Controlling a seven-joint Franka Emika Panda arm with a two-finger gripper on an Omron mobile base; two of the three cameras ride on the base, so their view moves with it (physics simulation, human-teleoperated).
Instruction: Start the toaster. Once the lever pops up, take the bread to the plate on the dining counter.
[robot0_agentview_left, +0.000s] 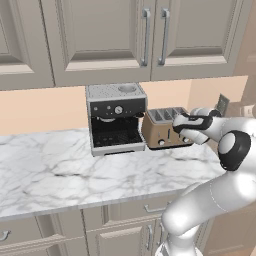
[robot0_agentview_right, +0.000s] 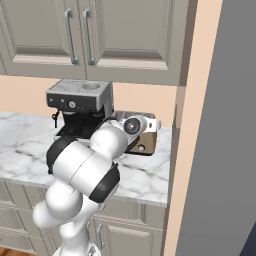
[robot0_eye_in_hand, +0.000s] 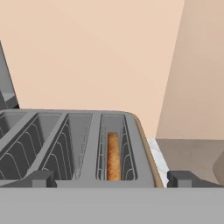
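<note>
Your pincer (robot0_eye_in_hand: 111, 178) hangs spread wide, gripping nothing, just in front of the toaster (robot0_agentview_left: 162, 129) on the worktop (robot0_agentview_left: 60, 170), likely lining up; the bread (robot0_eye_in_hand: 113, 155) sits sunk in the rightmost slot.

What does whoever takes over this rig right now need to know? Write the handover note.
Pincer: open, holding nothing, hovering just in front of the toaster.
Toaster: on the marble worktop, right beside the coffee machine.
Bread: sunk in the toaster's end slot, the one nearest the side wall in the hand view.
Done: arm brought to the front of the toaster. Whether the lever has been pressed cannot be told.
Left: start the toaster if needed, wait for the pop-up, lift the bread out and carry it to the plate on the dining counter.
</note>
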